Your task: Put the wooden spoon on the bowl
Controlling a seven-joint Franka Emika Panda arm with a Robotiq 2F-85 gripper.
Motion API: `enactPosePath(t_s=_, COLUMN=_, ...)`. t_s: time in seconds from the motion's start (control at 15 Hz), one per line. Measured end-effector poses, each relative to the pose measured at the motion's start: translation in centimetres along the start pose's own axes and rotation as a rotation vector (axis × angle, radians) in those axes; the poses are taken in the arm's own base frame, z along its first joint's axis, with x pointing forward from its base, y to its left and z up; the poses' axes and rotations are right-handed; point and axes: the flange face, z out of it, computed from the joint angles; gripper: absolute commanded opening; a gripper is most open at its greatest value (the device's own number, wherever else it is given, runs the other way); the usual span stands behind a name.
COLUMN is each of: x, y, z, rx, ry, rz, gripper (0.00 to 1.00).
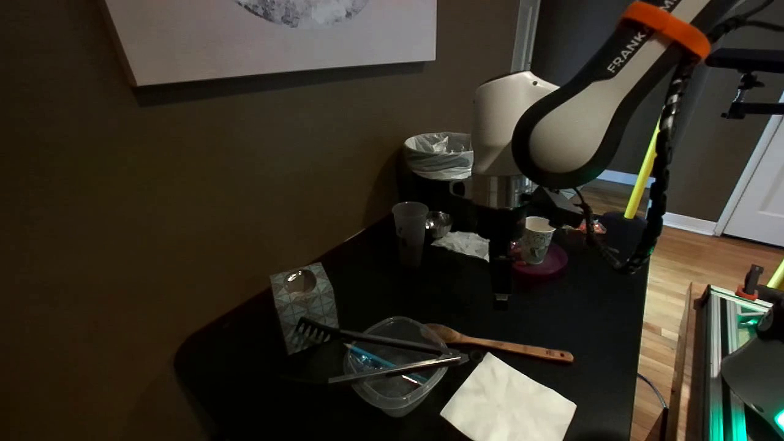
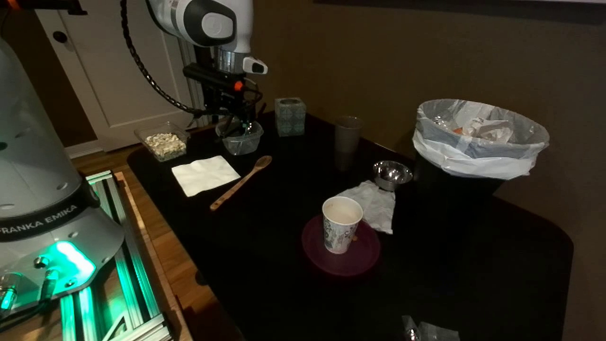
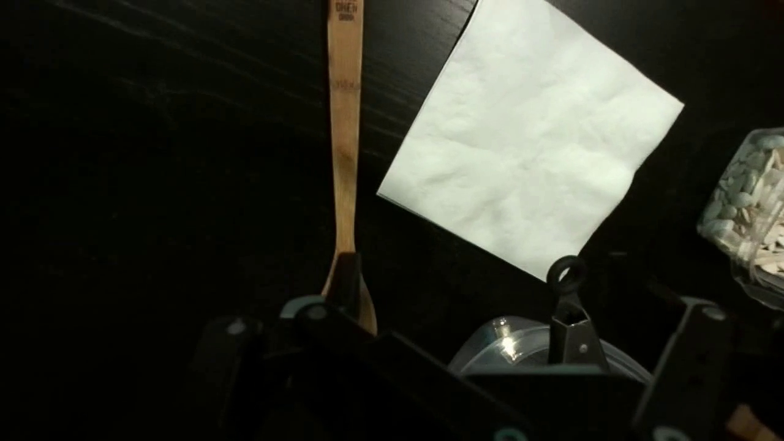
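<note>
The wooden spoon (image 1: 514,347) lies on the black table beside the bowl, its head toward the bowl; it also shows in an exterior view (image 2: 241,183) and in the wrist view (image 3: 345,141). The clear bowl (image 1: 398,401) stands on the table with dark and metal utensils and a blue pencil-like item across it; it also shows in an exterior view (image 2: 244,146). In the wrist view the bowl (image 3: 508,343) is partly hidden by the gripper. My gripper (image 3: 490,269) is open, empty and above the table, pointing down. One finger overlaps the spoon's head in the wrist view.
A white napkin (image 1: 508,404) lies beside the spoon and bowl. A tissue box (image 2: 290,117), a tub of pale pieces (image 2: 165,144) and a tall cup (image 2: 347,142) stand around. A paper cup on a purple plate (image 2: 317,258), a metal bowl (image 2: 392,175) and a bin (image 2: 473,166) are farther off.
</note>
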Motion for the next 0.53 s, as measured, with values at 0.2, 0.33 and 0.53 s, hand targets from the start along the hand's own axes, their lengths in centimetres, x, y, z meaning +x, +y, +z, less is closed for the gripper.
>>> enactPosePath(t_s=0.2, x=0.3, y=0.0, z=-0.1, rx=-0.016, ry=0.023, rz=-0.008, gripper=1.00)
enactPosePath(t_s=0.33, x=0.4, y=0.3, z=0.7, rx=-0.046, ry=0.064, rz=-0.019, gripper=1.00)
enactPosePath(t_s=0.53, x=0.1, y=0.7, z=3.6, rx=-0.079, ry=0.080, rz=-0.027, gripper=1.00)
